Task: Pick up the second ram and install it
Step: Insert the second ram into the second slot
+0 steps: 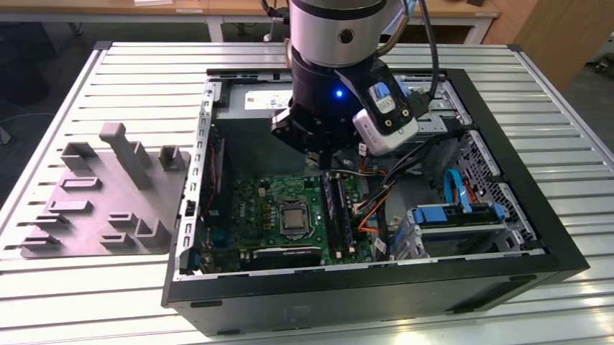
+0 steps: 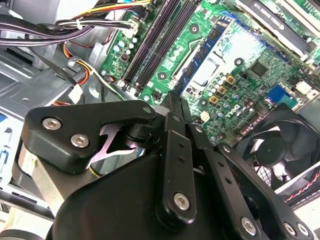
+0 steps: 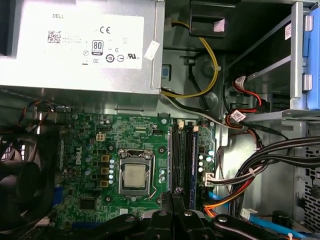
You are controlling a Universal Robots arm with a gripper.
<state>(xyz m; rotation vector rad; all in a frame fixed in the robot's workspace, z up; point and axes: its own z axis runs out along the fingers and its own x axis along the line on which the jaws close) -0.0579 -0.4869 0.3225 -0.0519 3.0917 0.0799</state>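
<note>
The end effector had its fingers pressed together with a ram between them, its tip just above the black slot rails. Beyond the tip, a dark blue ram stood upright in the rail farthest from the processor.

White label with a barcode, round marks and short print, stuck on the grey power-supply box. Small white printed tags on the drive cage and on a cable. White lettering printed straight on the green motherboard beside the processor socket.
</note>
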